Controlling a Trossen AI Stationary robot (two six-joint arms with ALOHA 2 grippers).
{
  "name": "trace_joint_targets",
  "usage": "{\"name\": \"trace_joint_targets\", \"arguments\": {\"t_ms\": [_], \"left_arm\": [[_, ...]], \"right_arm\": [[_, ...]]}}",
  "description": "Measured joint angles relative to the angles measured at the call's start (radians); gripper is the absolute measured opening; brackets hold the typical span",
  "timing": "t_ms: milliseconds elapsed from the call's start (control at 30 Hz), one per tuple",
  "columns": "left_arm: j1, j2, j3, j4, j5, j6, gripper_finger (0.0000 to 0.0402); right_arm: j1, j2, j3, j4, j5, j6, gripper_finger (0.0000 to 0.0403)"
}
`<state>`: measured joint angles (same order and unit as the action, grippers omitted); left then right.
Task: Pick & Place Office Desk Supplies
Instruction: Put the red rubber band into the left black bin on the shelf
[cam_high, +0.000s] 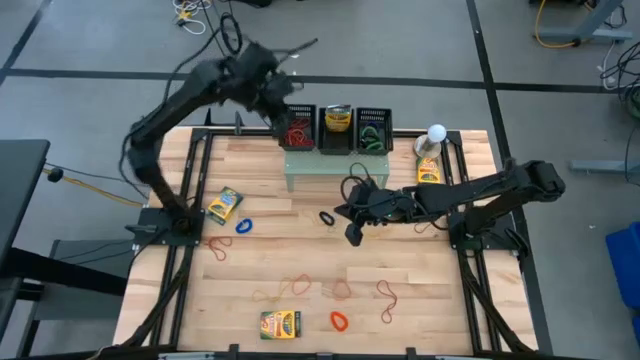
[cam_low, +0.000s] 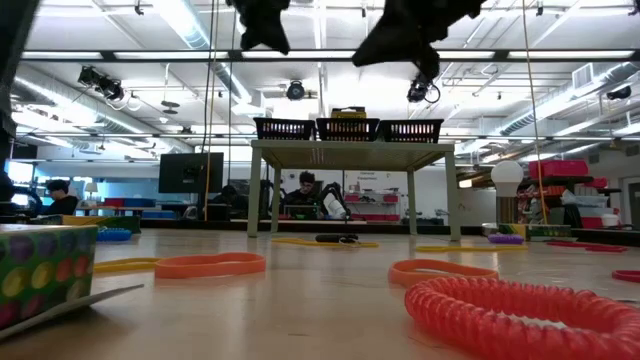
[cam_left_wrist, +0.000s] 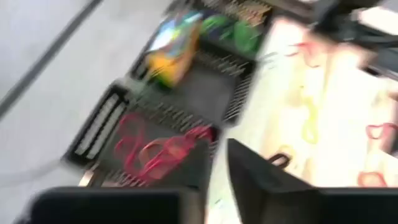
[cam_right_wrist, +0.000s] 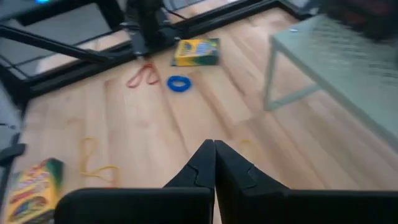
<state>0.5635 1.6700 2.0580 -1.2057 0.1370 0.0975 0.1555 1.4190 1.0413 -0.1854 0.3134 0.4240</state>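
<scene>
Three black mesh baskets stand in a row on a pale green stand at the far edge of the wooden table. The left basket holds a tangle of red rubber bands, the middle one a yellow-and-green box, the right one green rubber bands.

The left gripper is above the left basket. Its fingers appear empty in the left wrist view; they are nearly closed.

The right gripper hangs above the table centre, near side of the stand. Its fingers are pressed together and hold nothing.

Three printed boxes lie outside the baskets: one at the left, one at the near edge, one at the far right beside a white ball-topped object.

Loose bands on the table, as far as can be counted: one blue, one black, one bright red, and about five thin orange or red loops across the near half. Exact count of the thin loops is uncertain.
</scene>
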Motion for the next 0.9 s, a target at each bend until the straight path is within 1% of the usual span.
{"name": "trace_joint_targets", "arguments": {"t_ms": [33, 100, 200, 267, 333, 400, 500, 667, 800, 900], "left_arm": [[-0.028, -0.041, -0.070, 0.062, 0.000, 0.003, 0.0027], [-0.086, -0.134, -0.235, 0.206, 0.003, -0.006, 0.0010], [-0.163, -0.295, -0.513, 0.427, 0.027, -0.025, 0.0009], [-0.210, -0.397, -0.699, 0.569, 0.035, -0.075, 0.0009], [-0.254, -0.479, -0.859, 0.666, 0.037, -0.146, 0.0009], [-0.295, -0.553, -0.989, 0.736, 0.032, -0.211, 0.0008], [-0.360, -0.643, -1.132, 0.752, 0.001, -0.281, 0.0008], [-0.463, -0.721, -1.312, 0.650, -0.110, -0.432, 0.0011], [-0.518, -0.728, -1.416, 0.587, -0.161, -0.621, 0.0013], [-0.550, -0.720, -1.452, 0.579, -0.188, -0.733, 0.0023]], "right_arm": [[-0.002, -0.010, -0.006, -0.015, 0.012, 0.001, 0.0003], [-0.008, -0.035, -0.035, -0.015, 0.024, 0.005, 0.0003], [-0.022, -0.068, -0.106, 0.036, 0.023, 0.015, 0.0002], [-0.031, -0.087, -0.157, 0.063, 0.022, 0.036, 0.0002], [-0.037, -0.110, -0.197, 0.064, 0.014, 0.063, 0.0001], [-0.037, -0.132, -0.227, 0.062, 0.004, 0.077, 0.0001], [-0.037, -0.159, -0.250, 0.053, 0.001, 0.084, 0.0001], [-0.043, -0.175, -0.252, 0.038, 0.001, 0.074, 0.0005], [-0.054, -0.177, -0.253, 0.040, 0.001, 0.071, 0.0007], [-0.055, -0.177, -0.253, 0.044, 0.002, 0.071, 0.0007]]}}
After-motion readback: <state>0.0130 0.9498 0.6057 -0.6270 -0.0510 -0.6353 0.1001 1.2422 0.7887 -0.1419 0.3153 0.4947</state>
